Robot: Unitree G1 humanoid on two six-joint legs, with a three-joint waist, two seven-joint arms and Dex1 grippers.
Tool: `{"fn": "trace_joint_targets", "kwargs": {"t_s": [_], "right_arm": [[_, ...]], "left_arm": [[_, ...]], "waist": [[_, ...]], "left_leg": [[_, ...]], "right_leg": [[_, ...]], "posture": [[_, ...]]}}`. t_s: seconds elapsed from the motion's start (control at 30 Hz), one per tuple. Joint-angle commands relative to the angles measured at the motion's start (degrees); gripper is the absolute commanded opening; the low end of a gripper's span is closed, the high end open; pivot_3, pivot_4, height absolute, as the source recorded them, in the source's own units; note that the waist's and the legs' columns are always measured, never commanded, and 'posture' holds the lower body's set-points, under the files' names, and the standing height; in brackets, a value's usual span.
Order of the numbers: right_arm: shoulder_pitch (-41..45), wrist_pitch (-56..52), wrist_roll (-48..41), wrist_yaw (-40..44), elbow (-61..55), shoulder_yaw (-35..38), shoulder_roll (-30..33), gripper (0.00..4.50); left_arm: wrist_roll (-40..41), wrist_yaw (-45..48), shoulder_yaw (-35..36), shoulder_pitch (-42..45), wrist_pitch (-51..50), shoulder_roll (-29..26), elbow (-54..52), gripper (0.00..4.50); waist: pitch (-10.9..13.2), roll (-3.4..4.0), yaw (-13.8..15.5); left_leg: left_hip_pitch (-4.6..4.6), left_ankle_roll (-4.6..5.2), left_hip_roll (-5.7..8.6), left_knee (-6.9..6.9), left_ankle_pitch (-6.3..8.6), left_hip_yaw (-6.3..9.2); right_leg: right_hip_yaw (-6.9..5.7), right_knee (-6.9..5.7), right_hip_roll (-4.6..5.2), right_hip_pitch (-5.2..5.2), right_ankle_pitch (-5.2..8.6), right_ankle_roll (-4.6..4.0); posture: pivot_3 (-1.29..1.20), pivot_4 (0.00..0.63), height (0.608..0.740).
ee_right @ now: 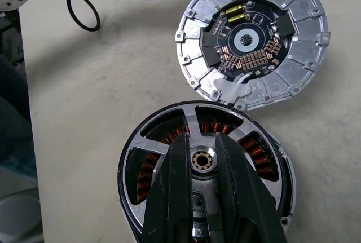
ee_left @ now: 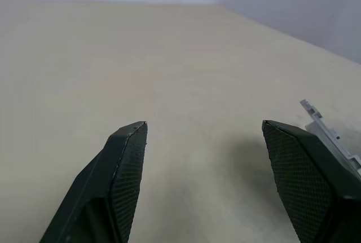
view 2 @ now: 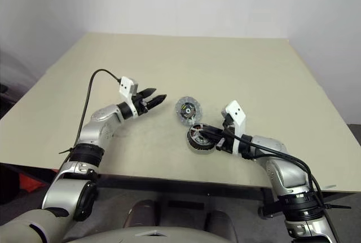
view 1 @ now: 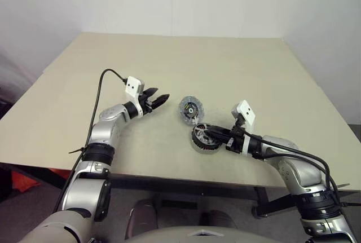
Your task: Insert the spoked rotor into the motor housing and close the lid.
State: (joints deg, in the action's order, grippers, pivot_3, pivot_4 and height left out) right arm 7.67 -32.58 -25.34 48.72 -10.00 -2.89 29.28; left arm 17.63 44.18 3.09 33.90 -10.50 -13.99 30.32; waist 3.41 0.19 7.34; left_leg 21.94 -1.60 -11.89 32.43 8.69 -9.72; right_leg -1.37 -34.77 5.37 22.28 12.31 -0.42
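Right gripper (ee_right: 206, 161) has its fingers nearly together across the spoked rotor (ee_right: 169, 141), pinching a spoke near the hub, probably to seat it squarely; the rotor lies in the motor housing (view 1: 198, 146), copper windings showing between spokes. Left gripper (view 1: 157, 100) hovers spread wide and empty, probably waiting. Beige table (view 1: 237, 68) offers open room all around. Lid (ee_right: 254, 37) lies flat, circuit face up, touching the housing's edge.

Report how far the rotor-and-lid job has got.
Done: the spoked rotor sits in the motor housing, copper windings showing between its spokes. In hand: the right tool, nearly shut, rests over the rotor's hub. Left: the lid lies open beside the housing; the left tool hovers open, empty.
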Motion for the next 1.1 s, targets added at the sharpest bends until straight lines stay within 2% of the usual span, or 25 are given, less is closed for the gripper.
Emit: {"fn": "trace_joint_targets", "kwargs": {"t_s": [0.03,0.23,0.5,0.67,0.77,0.93,1.1], "right_arm": [[1.99,-0.32,-1.38,1.08,-1.55,0.96,0.92,0.28],[2.27,4.01,1.58,0.40,-1.58,0.56,0.59,2.29],[3.86,3.37,-2.81,1.69,-2.98,3.53,0.41,2.29],[5.38,5.45,-0.11,6.21,-1.27,3.39,7.17,2.29],[7.09,5.78,0.19,10.10,-0.21,3.34,11.87,1.68],[7.04,6.08,1.53,12.21,-0.13,0.38,12.63,0.04],[7.02,5.87,3.07,11.41,1.26,-3.15,9.41,0.04]], "left_arm": [[0.41,-0.56,1.20,0.38,0.81,-0.62,-2.54,3.44],[0.45,-0.66,1.14,0.37,0.67,-0.72,-2.27,3.47],[1.50,1.10,0.97,0.73,-1.36,-0.95,-2.43,3.47],[2.02,4.03,0.04,0.94,-4.21,-1.77,-4.10,3.47],[3.13,5.23,0.22,1.37,-6.19,-2.20,-5.99,3.47],[2.94,4.77,0.52,1.48,-6.43,-2.33,-6.51,3.47],[3.10,4.30,0.94,0.92,-6.51,-2.69,-6.86,3.47]], "waist": [[0.00,0.00,-0.01],[0.00,0.00,-0.01],[0.00,0.00,-0.05],[0.00,0.00,0.14],[0.00,0.01,0.10],[0.00,0.00,0.06],[0.00,0.00,-0.06]], "left_leg": [[0.00,0.00,0.00,0.00,0.00,0.00],[0.00,0.00,0.00,0.00,0.00,0.00],[0.00,0.01,0.00,0.00,0.01,0.00],[0.00,0.02,0.01,0.04,0.01,0.00],[0.00,0.04,-0.01,0.05,0.02,0.00],[-0.03,0.05,-0.03,0.06,0.02,0.00],[-0.02,0.07,-0.02,0.09,0.03,0.00]], "right_leg": [[0.00,0.00,0.00,0.00,0.00,0.00],[0.00,0.00,-0.01,0.01,0.00,0.00],[0.00,0.00,-0.01,0.01,0.00,0.00],[0.00,-0.01,0.01,-0.03,0.00,0.00],[0.00,-0.02,0.00,-0.02,0.00,0.00],[0.00,-0.03,-0.02,-0.03,0.00,-0.01],[0.00,-0.06,-0.01,-0.03,0.00,-0.01]], "posture": [[0.00,0.000,0.740],[0.00,0.000,0.740],[0.00,0.000,0.740],[0.00,0.000,0.740],[0.00,0.000,0.740],[0.00,0.000,0.740],[0.00,0.000,0.740]]}}
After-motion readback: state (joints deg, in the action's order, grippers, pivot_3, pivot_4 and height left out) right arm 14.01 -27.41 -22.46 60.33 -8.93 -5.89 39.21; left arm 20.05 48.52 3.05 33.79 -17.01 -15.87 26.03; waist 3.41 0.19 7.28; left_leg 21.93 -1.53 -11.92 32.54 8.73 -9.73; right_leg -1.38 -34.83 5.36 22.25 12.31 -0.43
